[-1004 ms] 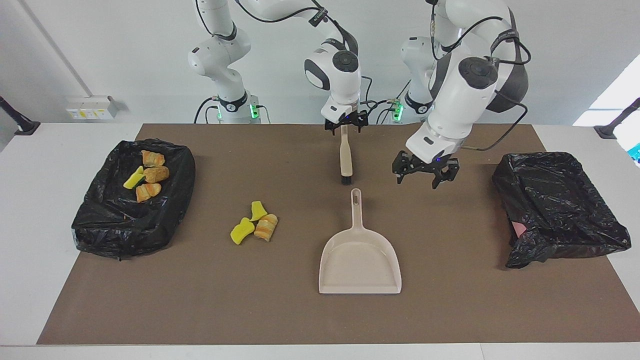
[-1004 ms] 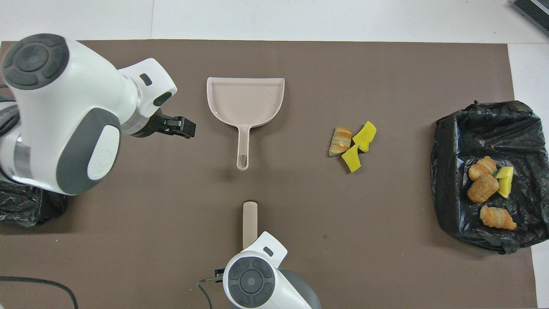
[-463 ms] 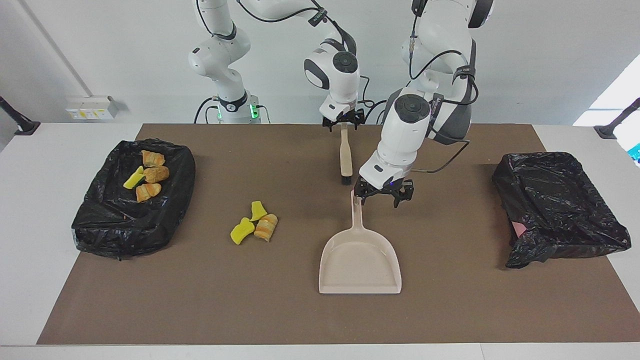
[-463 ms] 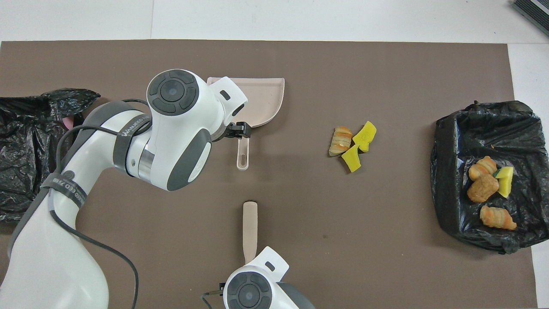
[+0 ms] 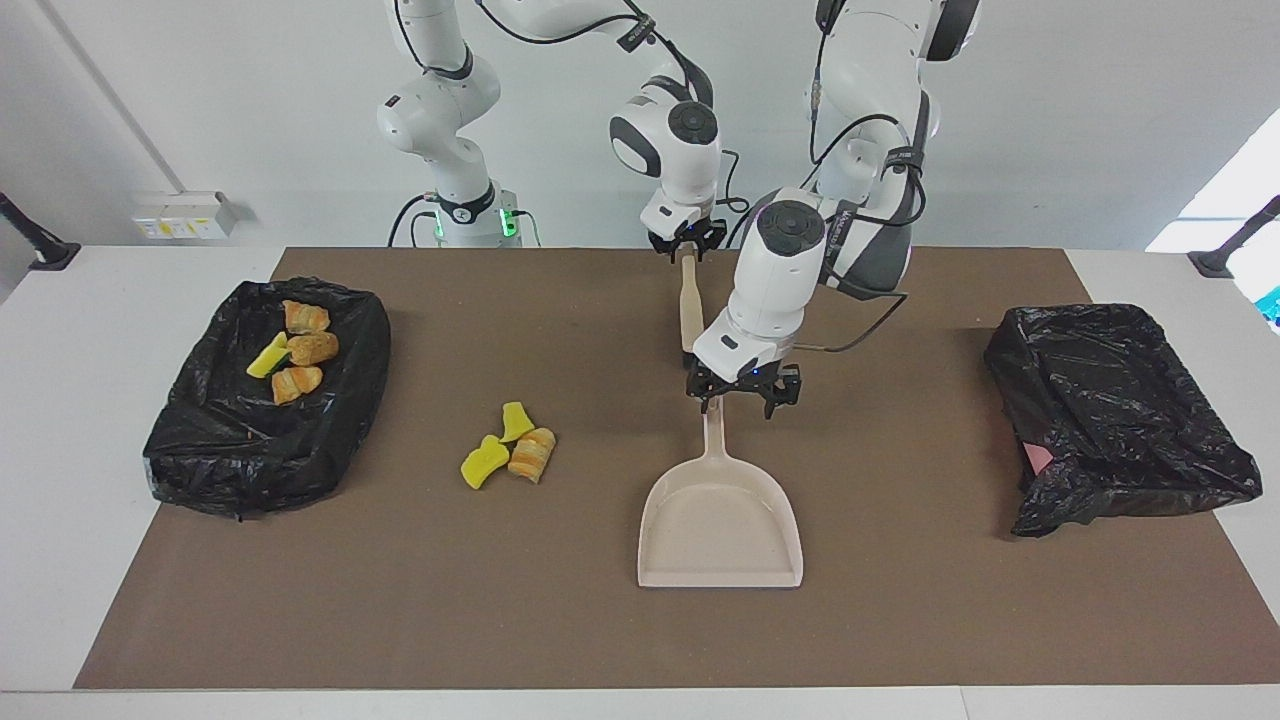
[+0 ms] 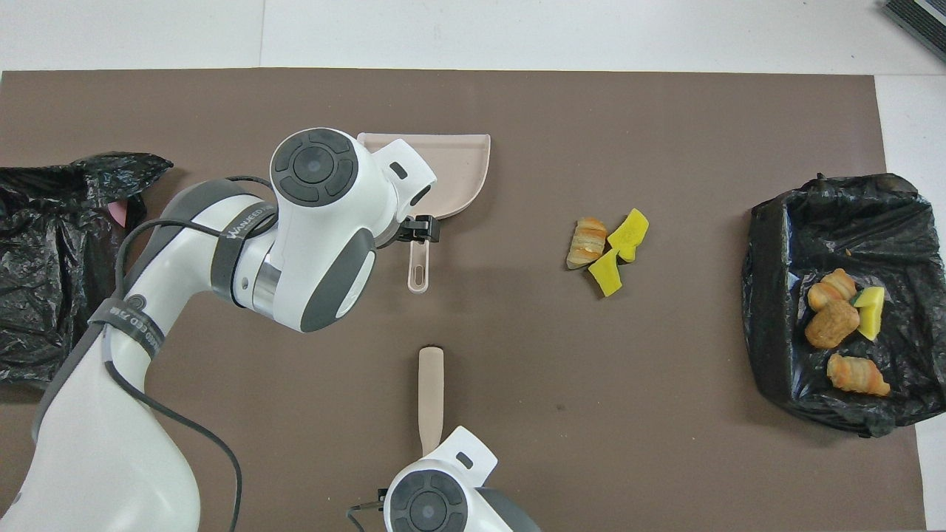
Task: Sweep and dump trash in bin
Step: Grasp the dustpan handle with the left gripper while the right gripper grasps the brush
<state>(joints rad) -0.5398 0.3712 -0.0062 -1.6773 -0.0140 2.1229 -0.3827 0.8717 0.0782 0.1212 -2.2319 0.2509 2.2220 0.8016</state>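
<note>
My left gripper [image 5: 742, 392] hung open over the base of the dustpan [image 5: 720, 525] handle. My right gripper [image 5: 687, 246] was at the brush [image 5: 690, 310] handle; whether it gripped, I couldn't tell. Three trash scraps [image 5: 508, 452] lay on the mat [image 5: 400, 600], four more in the bin [image 5: 200, 450].

The brown-matted white tabletop [image 5: 900, 620] is seen whole from high across it, facing the robots; overhead it [image 6: 665, 458] is viewed steeply down. The brown mat is shared, half-turned.
</note>
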